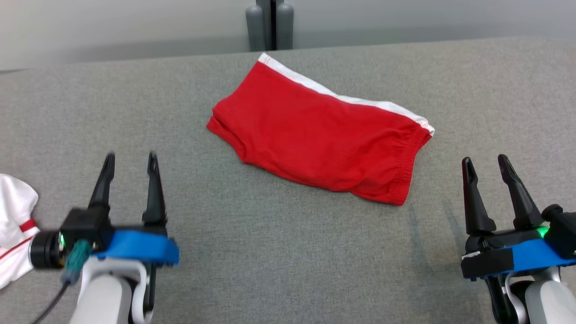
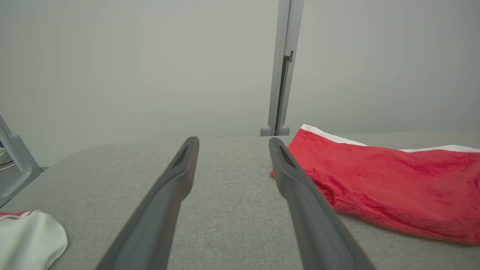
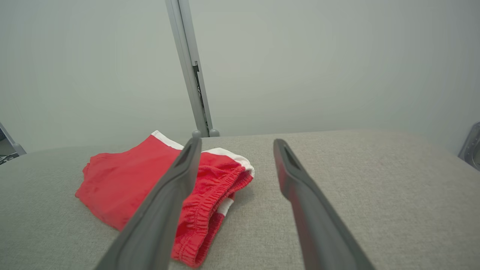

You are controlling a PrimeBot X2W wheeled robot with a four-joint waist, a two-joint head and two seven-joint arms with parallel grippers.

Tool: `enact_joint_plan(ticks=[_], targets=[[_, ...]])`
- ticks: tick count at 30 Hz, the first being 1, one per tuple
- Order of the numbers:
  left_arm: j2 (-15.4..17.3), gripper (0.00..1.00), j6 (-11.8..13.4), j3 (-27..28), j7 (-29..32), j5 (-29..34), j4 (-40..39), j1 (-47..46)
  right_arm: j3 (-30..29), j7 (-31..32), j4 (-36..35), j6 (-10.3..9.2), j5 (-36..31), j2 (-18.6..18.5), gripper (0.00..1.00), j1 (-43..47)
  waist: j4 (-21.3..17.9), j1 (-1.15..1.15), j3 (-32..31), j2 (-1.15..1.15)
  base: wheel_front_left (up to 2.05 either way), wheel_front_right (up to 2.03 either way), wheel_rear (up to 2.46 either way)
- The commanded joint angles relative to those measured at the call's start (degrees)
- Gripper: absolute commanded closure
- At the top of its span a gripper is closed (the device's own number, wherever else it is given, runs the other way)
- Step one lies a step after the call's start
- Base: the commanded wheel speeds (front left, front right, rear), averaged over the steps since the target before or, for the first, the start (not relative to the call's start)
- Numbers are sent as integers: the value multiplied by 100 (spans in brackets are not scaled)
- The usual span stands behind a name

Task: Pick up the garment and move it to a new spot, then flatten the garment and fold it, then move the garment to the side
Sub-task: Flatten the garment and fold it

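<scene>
Head view, red garment [image 1: 321, 135], seemingly folded, ahead between parted jaws

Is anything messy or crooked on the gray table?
A little. The red shorts lie slanted across the table, doubled over, with the elastic end bunched up. A white cloth with red stripes sits crumpled beside the left gripper. Nothing looks spilled or broken.

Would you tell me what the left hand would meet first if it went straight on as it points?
Likely nothing: ahead of the left hand lies bare grey table; the red shorts sit to its right.
</scene>
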Motion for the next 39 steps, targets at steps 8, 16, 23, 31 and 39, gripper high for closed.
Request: enact_joint_plan(ticks=[8, 16, 23, 31, 39], targets=[[-88, 0, -561, -467, 756, -67, 634, -1828, 101, 4, -222, 1, -13, 20, 0, -336, -157, 0, 614, 1, 0, 0, 0], [-41, 0, -943, -812, 1615, -270, 2482, -3362, 283, -111, -112, 1, 67, 78, 0, -591, -537, 0, 1059, 1, 0, 0, 0], [140, 0, -1002, -958, 2441, -288, 3961, -4117, 309, -221, 53, 1, 104, 112, 0, -650, -681, 0, 1164, 1, 0, 0, 0], [-46, 47, -1060, -1189, 3639, -637, 4837, -4168, 310, -250, 109, 1, 110, 150, 0, -677, -661, 0, 1162, 1, 0, 0, 0], [51, 100, -1075, -1566, 3790, -821, 4713, -3986, 292, -238, 104, 1, 116, 166, 0, -667, -627, 0, 1121, 1, 0, 0, 0]])
